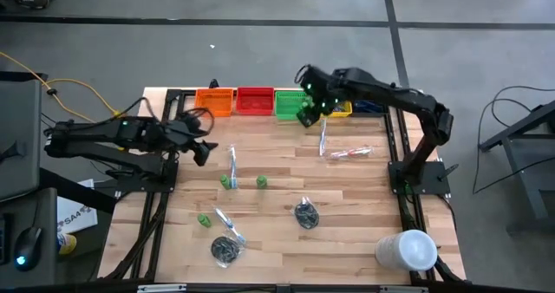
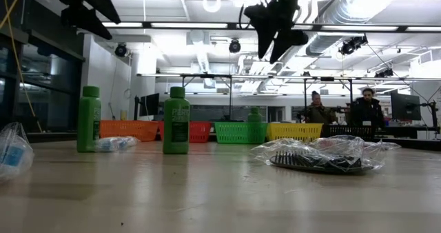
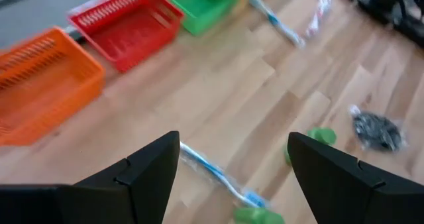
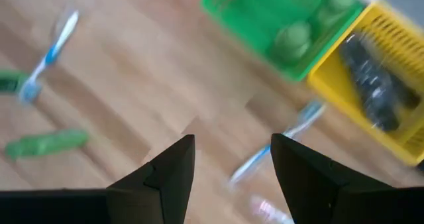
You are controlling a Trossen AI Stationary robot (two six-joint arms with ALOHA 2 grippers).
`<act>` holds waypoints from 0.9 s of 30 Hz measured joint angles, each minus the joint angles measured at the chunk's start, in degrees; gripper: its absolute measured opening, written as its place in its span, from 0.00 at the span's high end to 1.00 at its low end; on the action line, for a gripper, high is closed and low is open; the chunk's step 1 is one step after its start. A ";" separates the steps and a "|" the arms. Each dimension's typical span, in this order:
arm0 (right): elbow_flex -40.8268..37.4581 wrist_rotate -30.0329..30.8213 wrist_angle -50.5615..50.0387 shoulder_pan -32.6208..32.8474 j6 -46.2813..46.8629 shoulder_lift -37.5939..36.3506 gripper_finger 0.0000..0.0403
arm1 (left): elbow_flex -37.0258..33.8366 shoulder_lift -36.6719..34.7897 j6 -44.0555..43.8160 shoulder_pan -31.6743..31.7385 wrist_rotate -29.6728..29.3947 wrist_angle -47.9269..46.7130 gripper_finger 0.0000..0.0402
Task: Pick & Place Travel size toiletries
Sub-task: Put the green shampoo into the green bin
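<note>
My left gripper (image 1: 205, 150) is open and empty above the table's left part, over a clear-wrapped toothbrush (image 3: 218, 177) that lies flat on the wood. My right gripper (image 1: 308, 113) is open and empty, raised near the green bin (image 4: 265, 12), which holds green bottles (image 4: 295, 37). Two green bottles (image 2: 88, 119) (image 2: 176, 120) stand upright mid-table; a third (image 1: 204, 220) lies nearer. Another toothbrush (image 4: 271, 151) lies below the right gripper. A wrapped comb (image 2: 324, 156) and dark round bundles (image 1: 305, 213) (image 1: 226, 250) lie on the table.
Orange (image 1: 217, 100), red (image 1: 255, 100), green, yellow (image 1: 340, 109) and black (image 1: 368, 107) bins line the far edge; the yellow one holds a dark item (image 4: 371, 85). A large white cylinder (image 1: 408, 250) stands at the near right corner. People stand in the room behind (image 2: 365, 112).
</note>
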 joint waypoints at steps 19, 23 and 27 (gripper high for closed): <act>-0.01 16.83 -9.81 28.32 31.59 -0.17 0.52 | 0.01 27.24 9.26 -0.02 18.29 17.09 0.30; -0.67 20.29 -12.25 31.77 36.56 -1.76 0.52 | 0.01 30.34 9.36 0.00 20.59 20.88 0.30; -6.37 21.52 -8.99 33.44 38.55 -5.78 0.52 | 0.35 31.84 9.17 0.00 22.99 22.88 0.30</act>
